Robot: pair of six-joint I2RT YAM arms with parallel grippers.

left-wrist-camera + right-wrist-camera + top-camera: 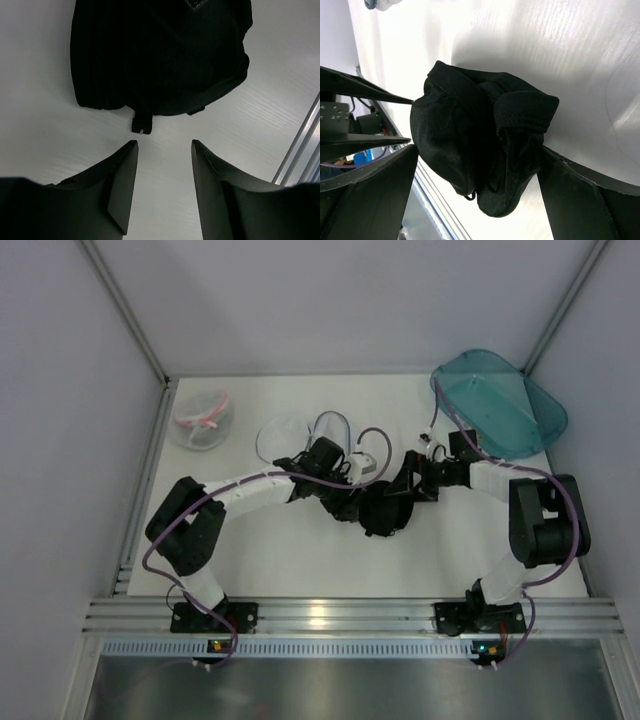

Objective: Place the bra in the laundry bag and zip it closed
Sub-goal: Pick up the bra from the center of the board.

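The bra [384, 512] is a crumpled black lump in the middle of the table. In the left wrist view the bra [160, 55] lies just beyond my left gripper [164, 143], which is open with only bare table between its fingers; a small strap tab [141, 125] points toward them. My right gripper [479, 149] is open wide, and the bra [470, 145] sits between its fingers, brushing the right one. The laundry bag [285, 438], translucent white with a thin grey rim, lies open behind my left wrist, partly hidden by it.
A similar round bag with a pink rim [203, 418] sits at the back left. A teal plastic bin [500, 405] stands at the back right. The metal rail [340, 615] runs along the table's near edge, and grey walls enclose the sides and back.
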